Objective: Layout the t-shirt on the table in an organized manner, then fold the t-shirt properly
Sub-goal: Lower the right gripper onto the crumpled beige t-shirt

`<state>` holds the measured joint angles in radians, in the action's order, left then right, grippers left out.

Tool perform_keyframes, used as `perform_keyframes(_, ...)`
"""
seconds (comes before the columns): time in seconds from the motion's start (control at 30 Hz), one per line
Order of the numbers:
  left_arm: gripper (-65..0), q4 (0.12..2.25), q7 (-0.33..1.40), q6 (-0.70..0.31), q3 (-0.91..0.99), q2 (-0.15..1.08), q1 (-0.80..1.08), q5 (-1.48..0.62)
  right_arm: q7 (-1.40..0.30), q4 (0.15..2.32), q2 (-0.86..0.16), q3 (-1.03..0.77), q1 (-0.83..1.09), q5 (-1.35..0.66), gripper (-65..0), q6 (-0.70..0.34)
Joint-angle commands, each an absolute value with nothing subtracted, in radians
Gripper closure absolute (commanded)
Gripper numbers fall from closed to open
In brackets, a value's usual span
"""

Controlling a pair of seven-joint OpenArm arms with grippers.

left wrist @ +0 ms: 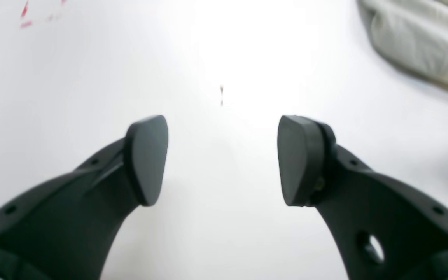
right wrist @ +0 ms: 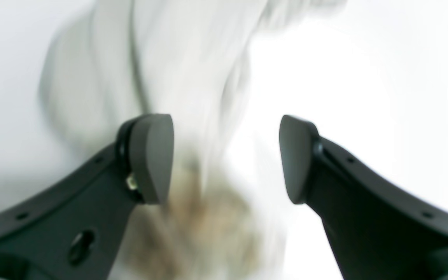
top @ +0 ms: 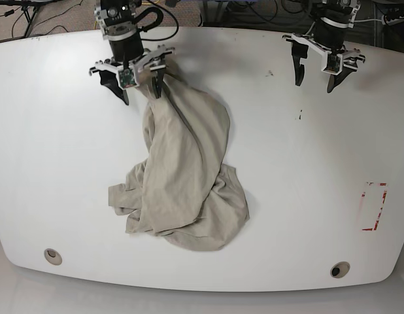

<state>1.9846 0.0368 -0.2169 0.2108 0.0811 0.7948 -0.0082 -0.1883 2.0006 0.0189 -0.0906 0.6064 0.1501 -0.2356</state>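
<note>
Left wrist view: the left gripper (left wrist: 223, 159) gapes over bare white table (left wrist: 91, 97), holding nothing; the t-shirt (left wrist: 422, 39) sits upper right.

Right wrist view: the right gripper (right wrist: 226, 157) stands parted, blurred cloth passing between its jaws, apparently ungripped.

Base view: the shirt lies bunched mid-frame, so spreading should begin by pinching separate corners. Cables cross the floor (top: 51, 16) along the top.

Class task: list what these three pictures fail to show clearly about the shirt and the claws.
- Right wrist view: the t-shirt is smeared by motion blur; no folds readable.
- Left wrist view: only a t-shirt corner shows, cut by the frame edge.
- Base view: collar and sleeves are buried in the heap; the right claw contact is unclear.
</note>
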Motion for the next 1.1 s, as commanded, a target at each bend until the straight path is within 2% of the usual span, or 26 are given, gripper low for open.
perform_keyframes(0.0, -41.0, 2.002, 0.018, -0.214, 0.213, 0.085, 0.806, -0.012, -0.206, 2.015, 0.016, -0.064, 0.541, 0.142, -40.3, -0.263)
perform_keyframes(0.2, -41.0, 2.0, 0.018, -0.214, 0.219, 0.085, 0.799, -0.013, -0.317, 2.002, 0.015, -0.004, 0.371, 0.142, -40.3, -0.329)
perform_keyframes(0.4, -41.0, 1.998, 0.018, -0.214, 0.231, 0.085, 0.792, -0.013, -0.427, 1.894, 0.015, 0.119, 0.153, 0.143, -40.1, -0.361)
perform_keyframes(1.07, -41.0, 1.997, 0.018, -0.214, 0.364, 0.081, 0.791, -0.016, -0.418, 1.311, 0.024, 0.409, -0.36, 0.136, -40.1, -0.364)
